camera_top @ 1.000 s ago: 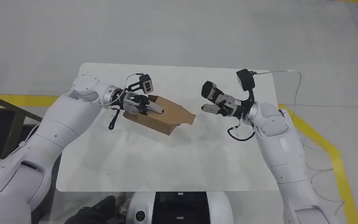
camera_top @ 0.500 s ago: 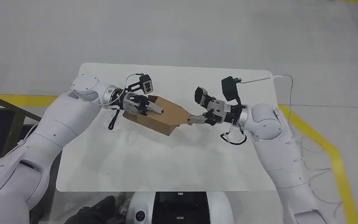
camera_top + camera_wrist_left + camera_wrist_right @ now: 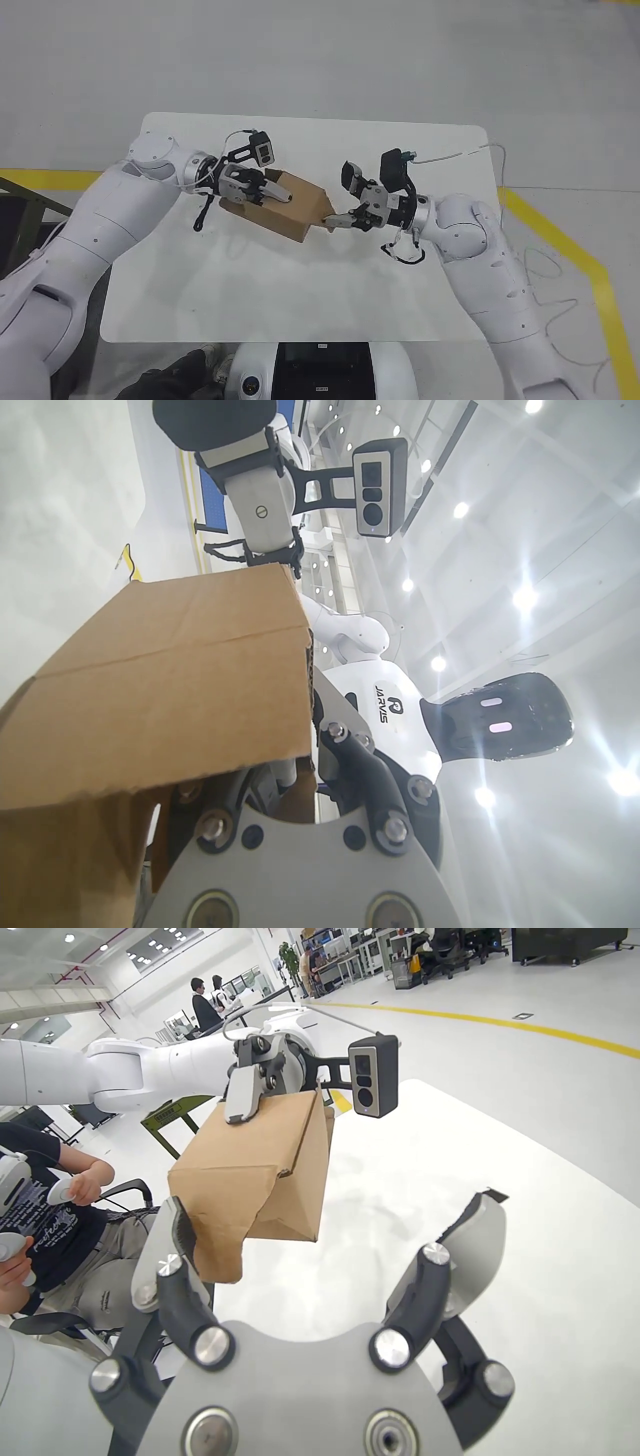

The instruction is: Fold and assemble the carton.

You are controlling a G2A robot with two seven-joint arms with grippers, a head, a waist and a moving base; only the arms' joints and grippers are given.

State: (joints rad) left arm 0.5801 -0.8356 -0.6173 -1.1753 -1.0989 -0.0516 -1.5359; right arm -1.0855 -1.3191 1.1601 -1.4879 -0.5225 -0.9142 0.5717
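A brown cardboard carton [image 3: 297,206] is held tilted above the white table [image 3: 300,290], left of its middle. My left gripper [image 3: 262,190] is shut on the carton's left end, one finger [image 3: 242,1095] lying on its top face. In the left wrist view the carton [image 3: 165,695] hides part of that gripper. My right gripper [image 3: 345,198] is open at the carton's right end. One of its fingers [image 3: 172,1233] presses against the bent end flap [image 3: 220,1248], while the other finger [image 3: 480,1228] stands free over the table.
The table's front half [image 3: 300,300] and right side [image 3: 450,290] are bare. A thin cable [image 3: 455,154] runs from the right wrist across the table's back right corner. Yellow floor tape [image 3: 590,260] lies beyond the table's right edge.
My right arm has swung left from the table's right side to the carton's end. Its finger now touches the end flap, which has bent inward. The left arm has kept still.
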